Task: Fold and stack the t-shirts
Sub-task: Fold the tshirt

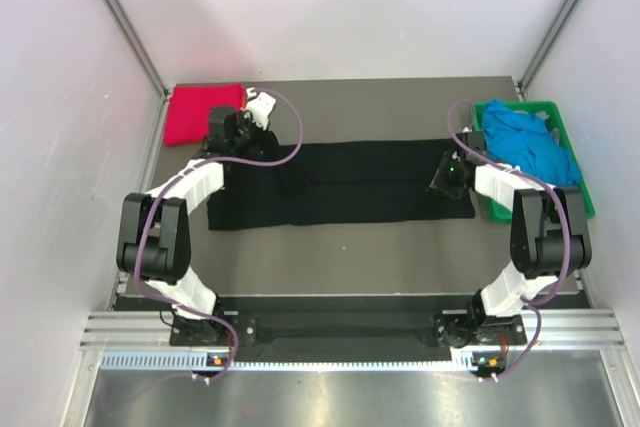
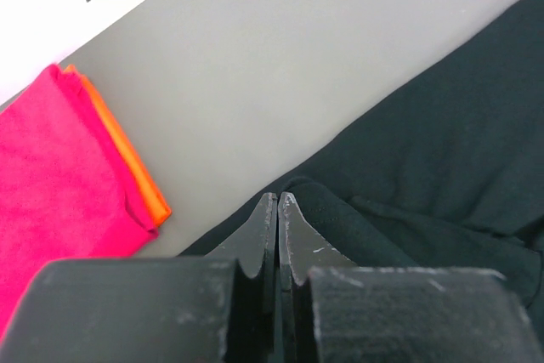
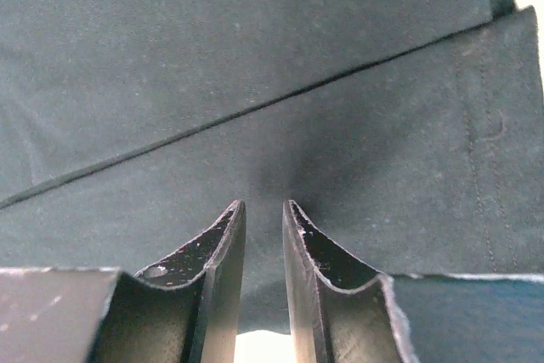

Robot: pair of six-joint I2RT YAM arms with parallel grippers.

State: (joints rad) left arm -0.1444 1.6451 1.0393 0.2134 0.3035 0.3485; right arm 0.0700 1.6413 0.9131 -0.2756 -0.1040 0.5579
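- Black shirt [image 1: 340,182] lay on the grey table [image 1: 380,247]
- Left gripper [image 2: 279,199] was pressed together at its edge
- Right gripper [image 3: 263,206] was spread a little above it

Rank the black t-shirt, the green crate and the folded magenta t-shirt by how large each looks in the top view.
1. black t-shirt, clearly the largest
2. green crate
3. magenta t-shirt, the smallest

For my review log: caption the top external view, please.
A black t-shirt laid across the table, magenta-red shirt folded far left, blue shirts heaped in the green crate.
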